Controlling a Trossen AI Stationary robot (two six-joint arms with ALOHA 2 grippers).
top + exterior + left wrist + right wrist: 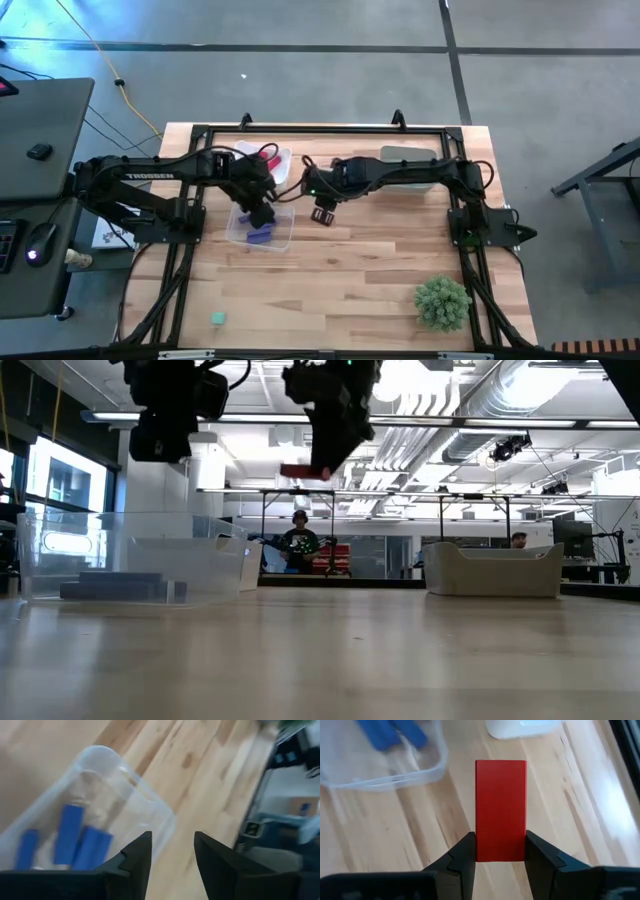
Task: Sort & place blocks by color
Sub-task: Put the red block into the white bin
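My right gripper (500, 851) is shut on a red bar block (500, 805), held high above the table (350, 270) just right of a clear bin (285, 232). Several purple blocks (70, 840) lie flat on that bin's floor. My left gripper (172, 855) hangs open above the bin's right part, with nothing between its fingers. A lone teal block (218, 318) lies on the table near the front edge, at the left. In the low view the red block (305, 471) shows well above the tabletop. My right gripper pinches the red block between its two fingers, one on each long side at the near end (500, 854). The fingers slant down from above and lie along the block, which sticks out past the fingertips. The block is lifted clear of the table.
A second clear bin (280, 157) with red pieces inside stands behind the first, at the far edge. A white bin (408, 160) stands at the far right under the right arm. A bushy green plant ball (443, 303) sits at the front right. People show in the room beyond.
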